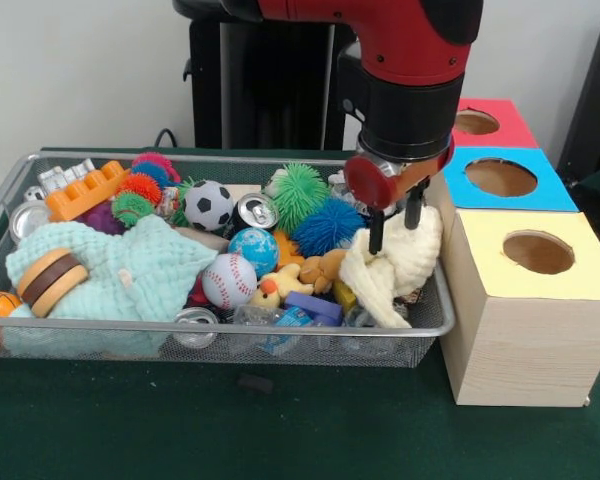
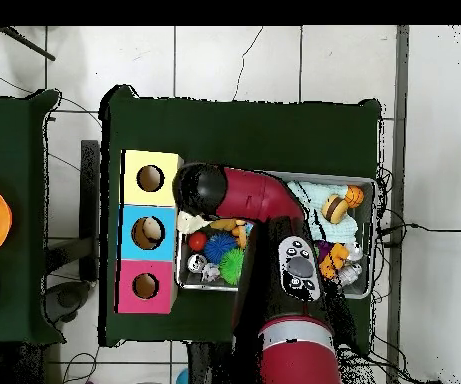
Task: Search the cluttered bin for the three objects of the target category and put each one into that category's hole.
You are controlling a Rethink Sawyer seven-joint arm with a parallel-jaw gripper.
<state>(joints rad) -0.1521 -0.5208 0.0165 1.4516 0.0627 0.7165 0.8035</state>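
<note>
A wire bin (image 1: 280,330) holds a jumble of toys, balls, cans and cloths. My gripper (image 1: 395,228) hangs over the bin's right end, open at a cream cloth (image 1: 392,265). The cloth lies in a loose heap in the bin and drapes against the yellow box. Right of the bin stand three boxes with round holes: yellow (image 1: 538,252), blue (image 1: 500,177) and red (image 1: 475,122). In the overhead view the arm's head (image 2: 196,188) hides the gripper, and the cream cloth (image 2: 189,222) shows beside the blue box (image 2: 148,232).
Also in the bin are a mint cloth (image 1: 140,270), a baseball (image 1: 228,280), a soccer ball (image 1: 209,205), green (image 1: 300,195) and blue (image 1: 328,225) spiky balls, a can (image 1: 257,210), an orange brick (image 1: 85,192) and a toy burger (image 1: 50,280).
</note>
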